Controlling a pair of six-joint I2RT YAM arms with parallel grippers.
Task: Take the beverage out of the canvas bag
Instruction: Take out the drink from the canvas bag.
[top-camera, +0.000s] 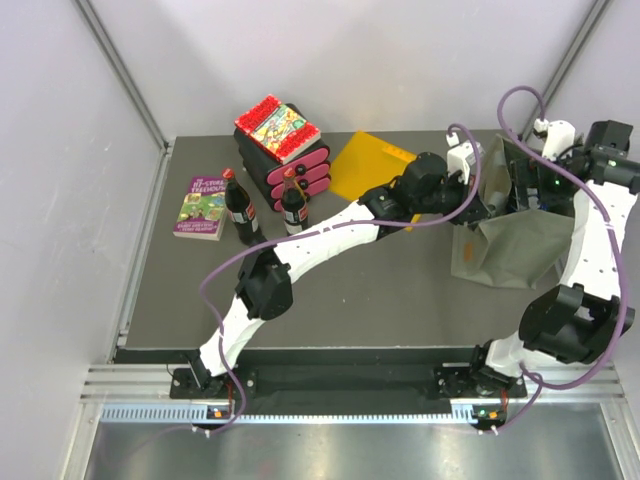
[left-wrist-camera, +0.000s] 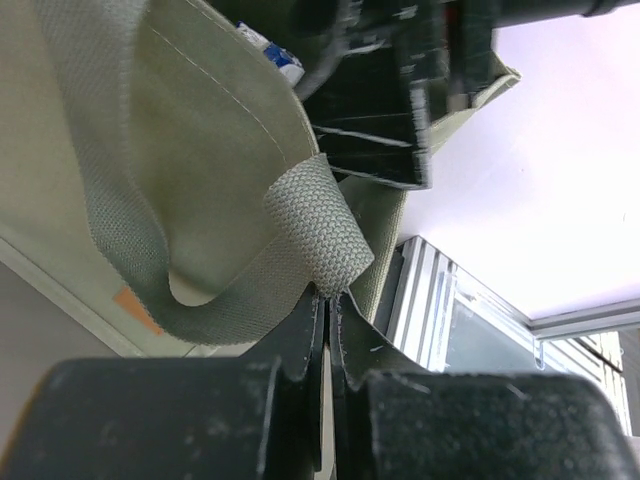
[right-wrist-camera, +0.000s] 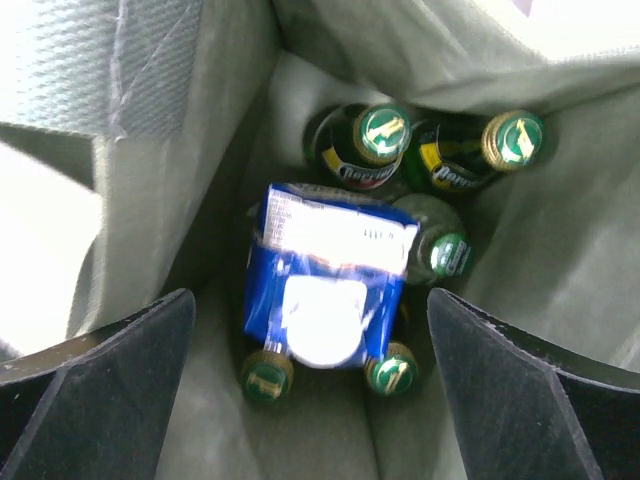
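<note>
Olive-green cloth fills most of what we see: the canvas bag (top-camera: 505, 250) slumps near the right edge of the table (top-camera: 350, 300), toward the back right corner, with its mouth pulled open. We find the left claw (left-wrist-camera: 328, 300) pressed fully together on the bag's webbing handle (left-wrist-camera: 318, 225). The strap is folded over right at the fingertips, and its loop hangs away to the left in that wrist view. The right claw (right-wrist-camera: 310, 300) sits inside the bag's mouth with its two dark fingers (right-wrist-camera: 110, 390) spread as wide as they go, holding nothing and touching nothing that we can make out. Below it, at the bottom of the bag, stand the green glass bottles (right-wrist-camera: 372, 135) with gold-and-green caps. We count five caps: two by the far wall, one in the middle and two at the near side of the view. A blue and white packet (right-wrist-camera: 325, 270) lies on top of them, between the fingers. Elsewhere on the table, near the back left corner, we see two dark bottles with red caps (top-camera: 241, 210) standing beside a purple book (top-camera: 200, 207) that lies flat, and a black and pink stack (top-camera: 285, 160) with another book on top. A yellow-orange folder (top-camera: 368, 165) lies flat at the back edge, partly under the left arm.
</note>
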